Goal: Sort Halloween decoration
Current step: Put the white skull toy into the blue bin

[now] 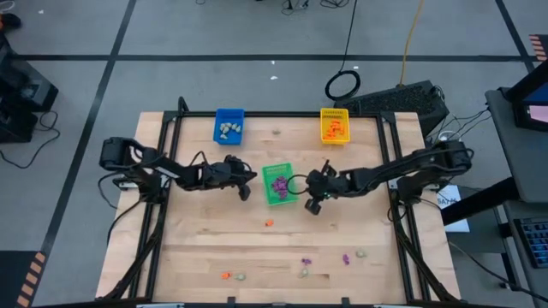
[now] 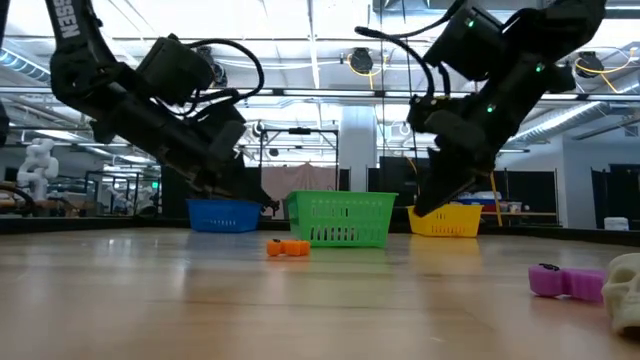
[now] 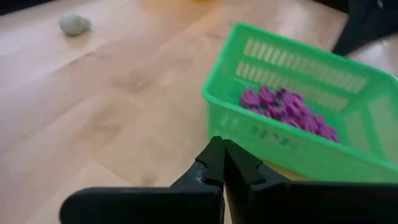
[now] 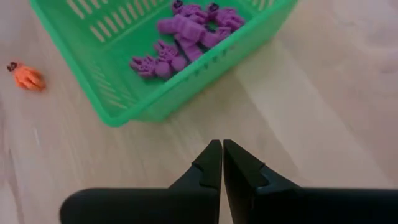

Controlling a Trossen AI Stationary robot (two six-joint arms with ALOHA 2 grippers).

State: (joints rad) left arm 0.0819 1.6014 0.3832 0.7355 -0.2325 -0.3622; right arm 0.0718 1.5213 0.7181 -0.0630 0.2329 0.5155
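Both grippers sit near the middle of the tabletop (image 1: 214, 257), one on each side of the green tray (image 1: 278, 184): the left gripper (image 3: 222, 163) just beside the tray's left wall, the right gripper (image 4: 222, 163) just beside its right wall. Each wrist view shows its own two fingers pressed tip to tip with nothing between them; in the high view both fingertip pairs are too small to make out. The green tray holds a cluster of purple trinkets (image 4: 186, 34). The right wrist view shows limb-like shapes on them, whereas the left wrist view shows them only as a blurred mass partly hidden by the tray's near wall. The blue tray (image 1: 229, 125) at the far edge holds pale trinkets (image 1: 229, 131), and the yellow tray (image 1: 334, 125), also at the far edge, holds orange trinkets (image 1: 335, 129); the low view shows only the walls of both trays, not their contents. Loose pieces lie on the near half of the tabletop: one orange trinket (image 1: 269, 222) just in front of the green tray, also visible in the right wrist and low views, and a scattered row of orange, pale and purple pieces along the near edge, whose individual shapes cannot be made out from above. The low view cuts off a pale piece (image 2: 625, 285) at its border, beside a purple piece (image 2: 565, 281). The left wrist view shows a single pale round trinket (image 3: 75, 24) lying apart from the green tray.
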